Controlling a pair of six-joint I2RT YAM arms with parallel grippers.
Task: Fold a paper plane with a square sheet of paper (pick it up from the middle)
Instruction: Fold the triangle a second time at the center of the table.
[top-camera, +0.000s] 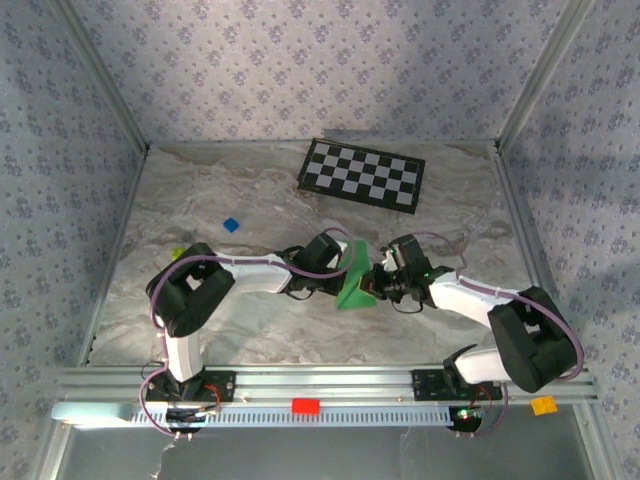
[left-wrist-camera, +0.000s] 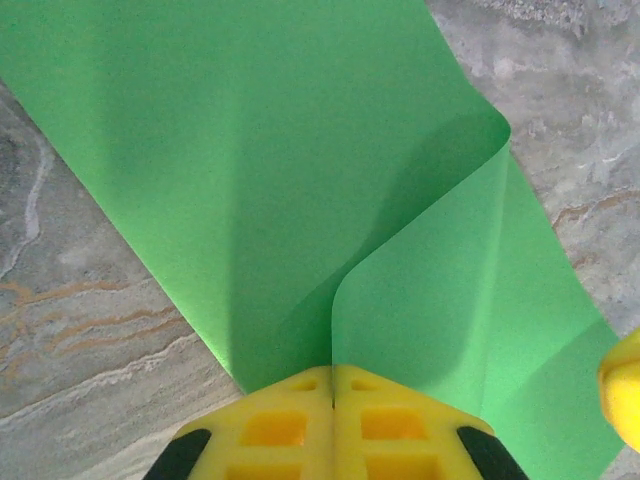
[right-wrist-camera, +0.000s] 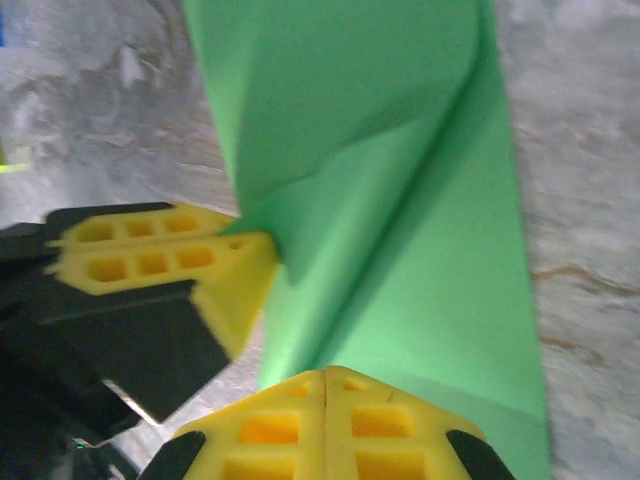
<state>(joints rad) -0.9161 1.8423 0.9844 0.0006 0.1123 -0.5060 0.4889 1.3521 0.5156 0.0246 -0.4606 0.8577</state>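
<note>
I found my left gripper (left-wrist-camera: 332, 372) clenched, its yellow jaws pressed flat together on one edge of the thin, bright green square sheet of paper (left-wrist-camera: 270, 170). My right gripper (right-wrist-camera: 325, 372) was shut just as tightly but empty, just above the sheet close beside it. The sheet, bent over in a soft curl with a slanting crease, was held by the left gripper only over the middle of the grey marbled table (top-camera: 230, 310), well short of the black-and-white checkerboard (top-camera: 362, 173).
</note>
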